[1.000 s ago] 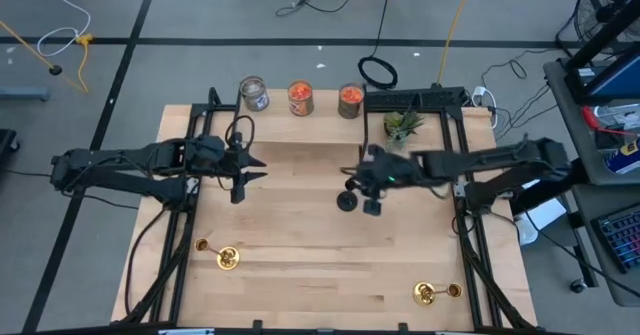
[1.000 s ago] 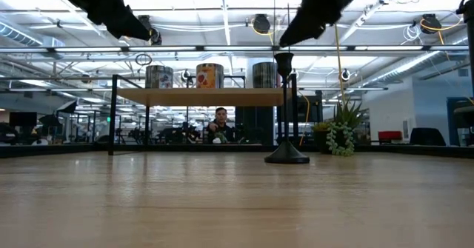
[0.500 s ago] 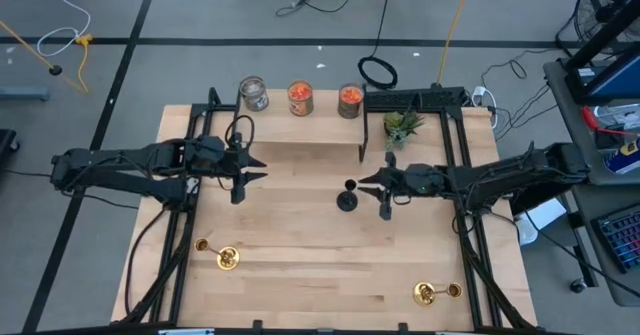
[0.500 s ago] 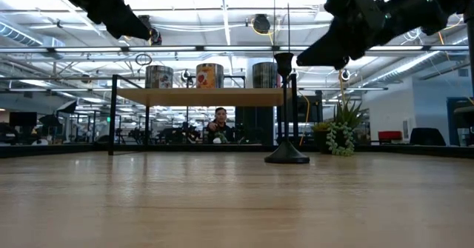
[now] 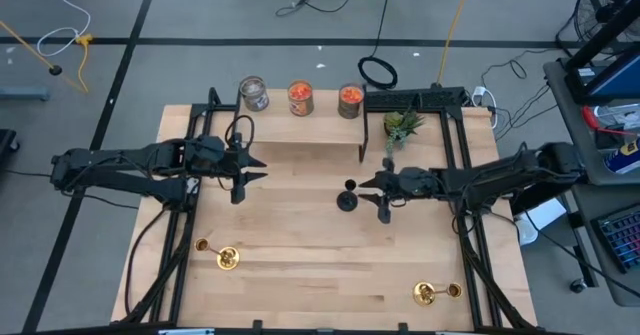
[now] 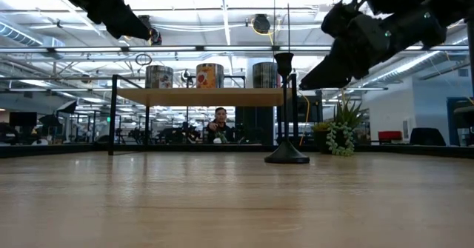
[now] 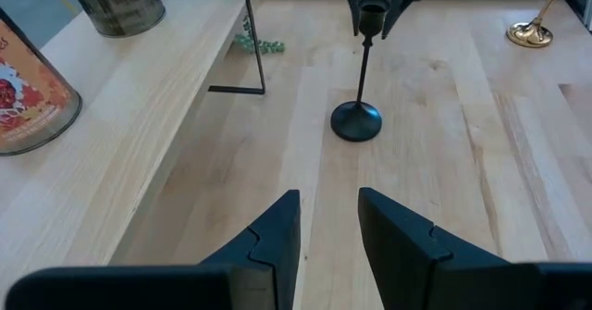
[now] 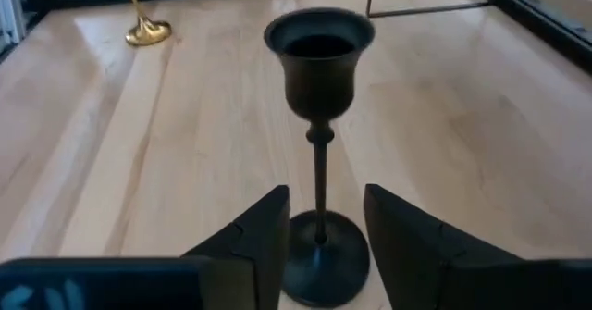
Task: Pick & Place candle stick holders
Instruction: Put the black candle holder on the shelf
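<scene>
Candle stick holders sit scattered across a pale wooden table (image 5: 300, 265): the black holder (image 5: 347, 197) stands upright on its round base near the middle, one gold holder (image 5: 222, 257) stands toward the near left corner, and a second gold holder (image 5: 432, 293) stands toward the near right corner.

Just beside the black holder, on its right, hovers the right gripper (image 5: 384, 187), its fingers parted and gripping nothing. In the right wrist view the black holder (image 8: 319, 143) stands free between and ahead of the two dark fingers (image 8: 250, 245), clear of both, with a gold holder (image 8: 146, 25) standing farther off on the boards.

Left of the table's middle, well apart from all three holders, the left gripper (image 5: 245, 172) hangs above the boards. Its fingers (image 7: 268, 245) stand a narrow gap apart and hold nothing, while the black holder (image 7: 359, 79) shows ahead of them.

Along the far edge, a raised wooden shelf (image 5: 300, 125) carries three jars (image 5: 300, 98), and a small green plant (image 5: 403, 124) sits to their right. In the low view the black holder (image 6: 285, 107) stands in front of that shelf, with a person (image 6: 219, 126) visible in the room beyond the table.
</scene>
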Controlling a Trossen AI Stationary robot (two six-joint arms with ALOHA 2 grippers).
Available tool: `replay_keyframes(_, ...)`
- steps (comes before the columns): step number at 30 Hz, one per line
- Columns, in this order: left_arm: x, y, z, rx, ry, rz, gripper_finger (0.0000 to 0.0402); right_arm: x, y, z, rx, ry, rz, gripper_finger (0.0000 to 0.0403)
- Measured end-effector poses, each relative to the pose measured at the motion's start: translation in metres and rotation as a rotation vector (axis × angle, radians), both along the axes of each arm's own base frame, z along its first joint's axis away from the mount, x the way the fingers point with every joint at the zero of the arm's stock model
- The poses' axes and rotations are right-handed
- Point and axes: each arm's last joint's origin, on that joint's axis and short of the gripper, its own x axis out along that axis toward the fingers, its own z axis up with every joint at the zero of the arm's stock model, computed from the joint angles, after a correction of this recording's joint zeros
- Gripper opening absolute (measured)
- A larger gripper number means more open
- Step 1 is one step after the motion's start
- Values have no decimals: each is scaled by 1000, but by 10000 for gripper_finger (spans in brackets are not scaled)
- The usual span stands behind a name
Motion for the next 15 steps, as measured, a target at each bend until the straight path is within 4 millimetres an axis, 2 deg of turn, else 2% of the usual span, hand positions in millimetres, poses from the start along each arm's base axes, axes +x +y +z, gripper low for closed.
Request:
replay_keyframes(6,0,0,0,0,0,0,118,14,-2,-7,-39,-69,10,161)
replay_keyframes(15,0,0,0,0,0,0,118,26,-12,-25,-23,-53,15,164)
